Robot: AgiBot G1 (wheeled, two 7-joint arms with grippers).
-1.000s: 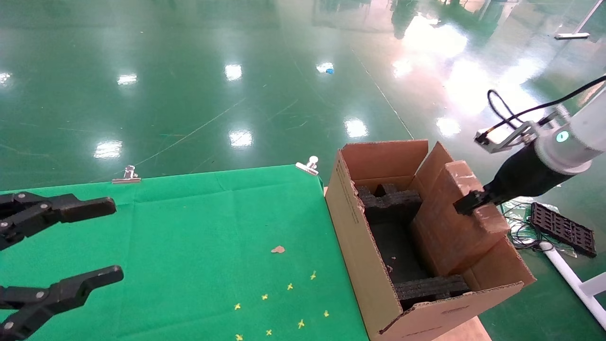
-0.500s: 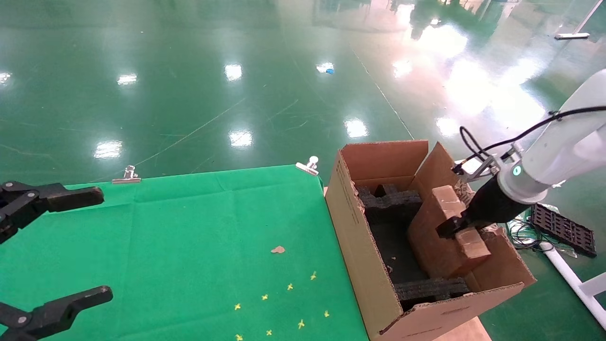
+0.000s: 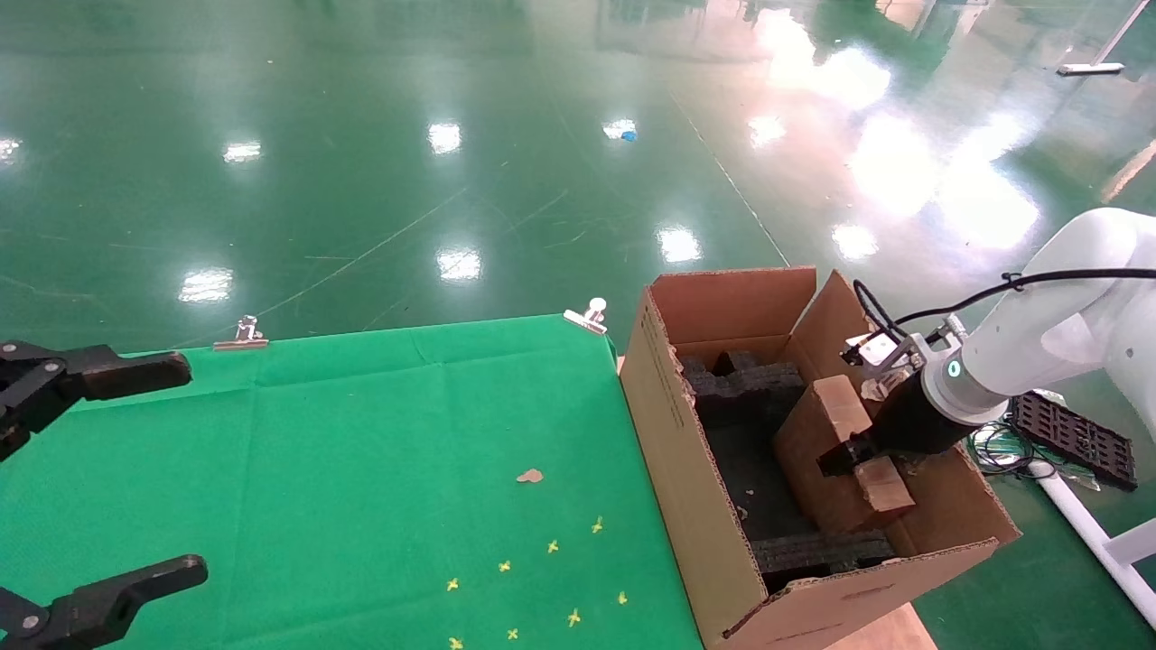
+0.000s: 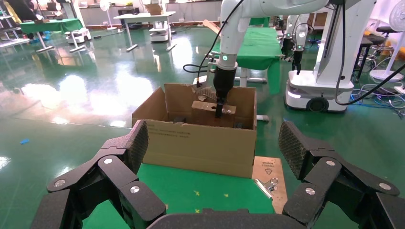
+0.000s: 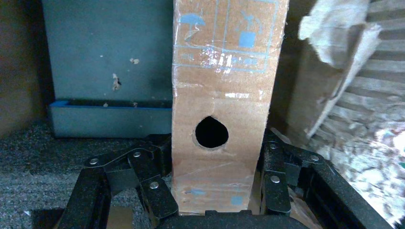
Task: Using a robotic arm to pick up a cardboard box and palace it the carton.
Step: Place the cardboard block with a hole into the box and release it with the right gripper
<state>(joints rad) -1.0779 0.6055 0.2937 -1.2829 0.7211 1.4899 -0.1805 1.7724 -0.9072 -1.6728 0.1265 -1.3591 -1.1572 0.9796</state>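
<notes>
Cardboard box (image 3: 835,456): one; sitting down inside the carton (image 3: 700,506), its upper end below the rim. Being held by its broad faces, probably so its slim body can slide between the foam pieces.

Hole (image 5: 211,132): one round hole, in the narrow face looking at the right wrist camera; shiny tape is running across that face.

Right gripper (image 3: 853,453): clamping the cardboard box, one finger on each side; the fingers (image 5: 143,179) are pressing on opposite faces just beside the hole. The white robotic arm (image 3: 1039,338) is reaching in over the carton's right flap.

Carton: one, standing off the right edge of the green table (image 3: 343,451), flaps up so the mouth is staying clear.

Foam blocks (image 3: 741,384): two showing, one at the far end and one at the near end; the gap between them seems meant to seat the box, though the floor is shadowed.

Progress: box is down in its place, not yet released, as I judge it.

Left gripper (image 3: 99,478): one, parked over the table's left side, fingers spread wide, carrying nothing.

Clips (image 3: 240,334): two on the cloth's far edge.
</notes>
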